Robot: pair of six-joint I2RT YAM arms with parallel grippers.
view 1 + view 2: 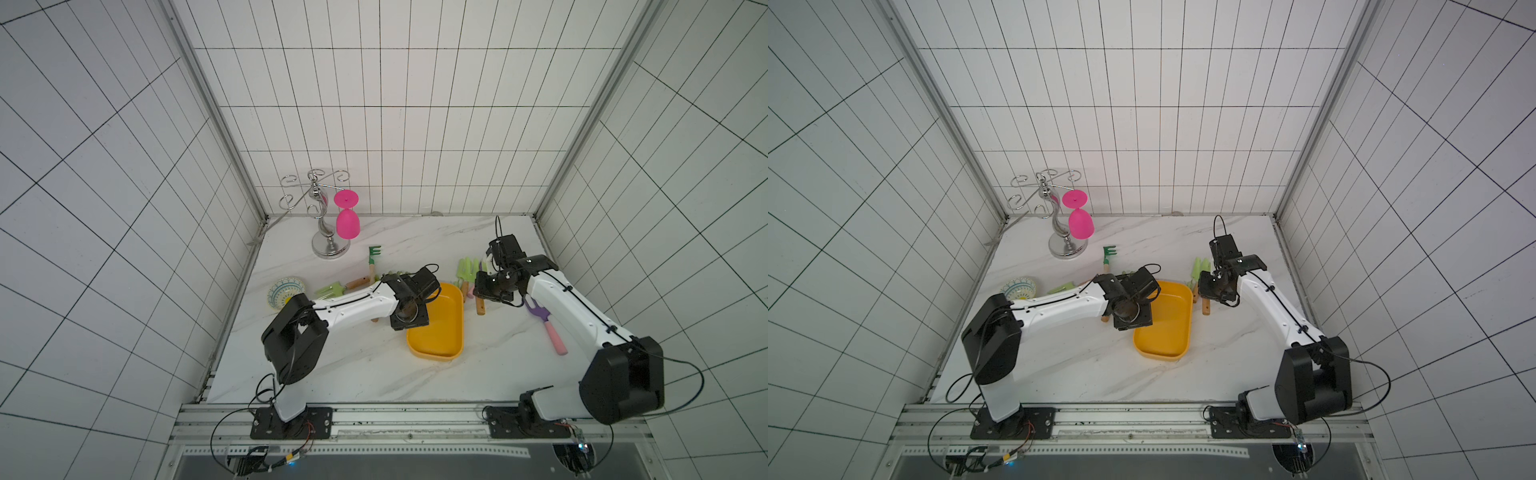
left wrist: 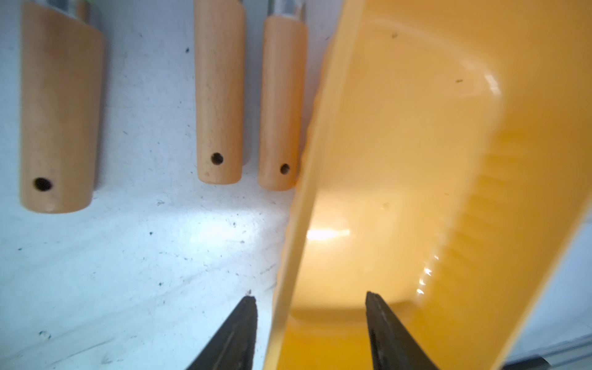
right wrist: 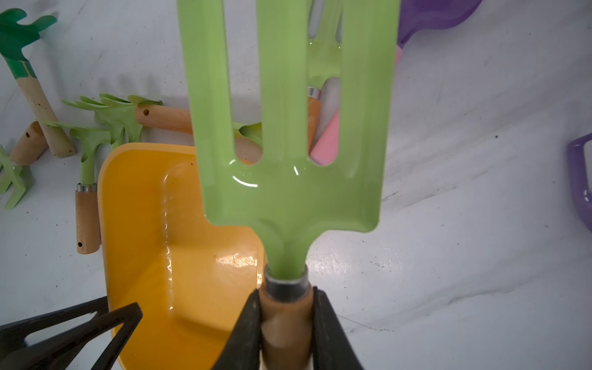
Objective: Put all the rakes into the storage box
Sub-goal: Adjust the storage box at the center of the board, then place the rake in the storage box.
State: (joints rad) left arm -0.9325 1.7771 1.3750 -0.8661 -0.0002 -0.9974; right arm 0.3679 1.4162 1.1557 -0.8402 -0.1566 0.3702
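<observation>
In both top views the box (image 1: 444,332) lay on the table (image 1: 353,374) with its bare floor showing. The left tool (image 1: 409,318) hung over the box's near-left rim, and the right tool (image 1: 492,286) hovered just beside its far corner on the right arm's side, among loose garden toys. The wrist blocked most of the rake there, so the grip could not be read from above. In the left wrist view the left tool (image 2: 310,296) stood spread, one jaw outside the box wall (image 2: 307,192) and one over the floor inside, pinching nothing. Three wooden handles (image 2: 219,96) lay on the table just outside that wall, the nearest one touching or almost touching it. In the right wrist view the right tool (image 3: 285,294) was pinching the rake (image 3: 288,198) by the top of its wooden handle, right under the metal collar. The rake was lifted clear of the table, and its three pale green tines pointed out past the box's corner. The rake looked light and stiff. Its glossy painted head would probably be slippery, so the matte wood under the collar seemed the sound place to hold it. The box looked barely longer than the rake, so the rake would likely need laying lengthwise. The thin plastic tub could skid if nudged.
</observation>
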